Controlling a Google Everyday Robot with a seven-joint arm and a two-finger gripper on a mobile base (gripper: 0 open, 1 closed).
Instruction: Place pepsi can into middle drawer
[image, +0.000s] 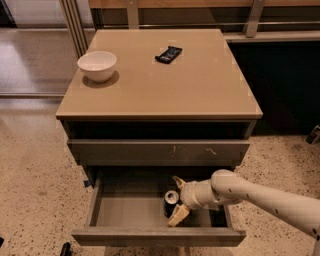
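Observation:
The pepsi can (170, 201), dark blue with a silver top, stands upright on the floor of the open middle drawer (125, 212), right of its centre. My gripper (174, 201) reaches into the drawer from the right. It is open, with one pale finger (178, 181) behind the can and the other finger (178, 215) in front of it. The can sits between the fingertips, and neither finger is visibly pressed against it.
A grey drawer front with small pale scratch marks (160, 151) is closed above the open drawer. On the tan cabinet top (200, 85) sit a white bowl (97, 65) at the left and a flat dark snack wrapper (168, 53) at the back. Speckled floor surrounds the cabinet.

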